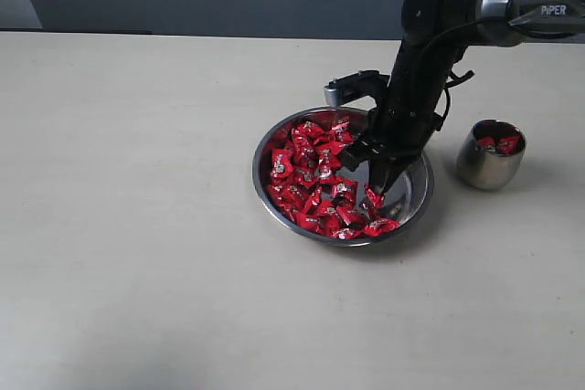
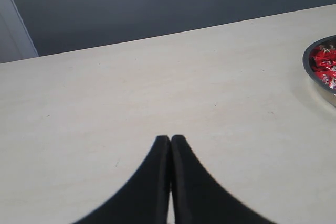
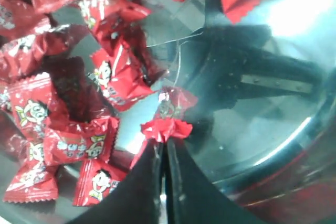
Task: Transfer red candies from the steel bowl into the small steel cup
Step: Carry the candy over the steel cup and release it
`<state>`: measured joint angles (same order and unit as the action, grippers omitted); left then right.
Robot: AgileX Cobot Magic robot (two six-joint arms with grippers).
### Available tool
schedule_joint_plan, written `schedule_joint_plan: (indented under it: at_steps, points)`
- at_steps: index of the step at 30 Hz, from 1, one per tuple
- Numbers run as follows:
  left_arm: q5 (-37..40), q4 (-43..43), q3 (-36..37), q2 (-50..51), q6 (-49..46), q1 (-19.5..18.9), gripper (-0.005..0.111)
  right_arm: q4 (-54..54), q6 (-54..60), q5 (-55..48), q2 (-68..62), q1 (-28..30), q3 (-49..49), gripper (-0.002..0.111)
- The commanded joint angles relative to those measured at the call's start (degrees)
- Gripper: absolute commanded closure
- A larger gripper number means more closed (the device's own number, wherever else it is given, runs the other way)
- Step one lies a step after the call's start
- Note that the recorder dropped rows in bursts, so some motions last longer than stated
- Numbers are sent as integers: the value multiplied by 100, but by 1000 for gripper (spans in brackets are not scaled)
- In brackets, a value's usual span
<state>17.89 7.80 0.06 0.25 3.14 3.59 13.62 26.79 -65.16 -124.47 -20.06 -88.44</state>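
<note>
My right pincer (image 3: 164,148) nips one red candy's (image 3: 167,125) crimped end in the steel bowl (image 1: 413,185) for a clean lift; left pincer (image 2: 170,140) closed, aside.

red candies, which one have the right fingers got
The candy at the edge of the heap, over bare steel of the steel bowl: its crimped wrapper end is pinched by the fingers of the right gripper.

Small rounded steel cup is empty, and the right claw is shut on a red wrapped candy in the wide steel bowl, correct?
No: the small rounded steel cup holds red wrapped candies, seen in the exterior view. The right claw is shut on one in the wide steel bowl.
</note>
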Motion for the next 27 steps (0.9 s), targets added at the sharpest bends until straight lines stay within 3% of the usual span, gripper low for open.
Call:
schedule_joint_plan:
  at_steps: [1, 19, 27]
  points:
    - [-20, -2, -6, -25, 32, 60, 106, -374, 1, 216, 415, 6, -45, 109]
    - [-20, -2, -6, -25, 32, 60, 106, -734, -716, 163, 1465, 1334, -45, 109]
    - [-20, -2, -6, -25, 32, 60, 106, -897, -823, 42, 1465, 1555, -45, 109]
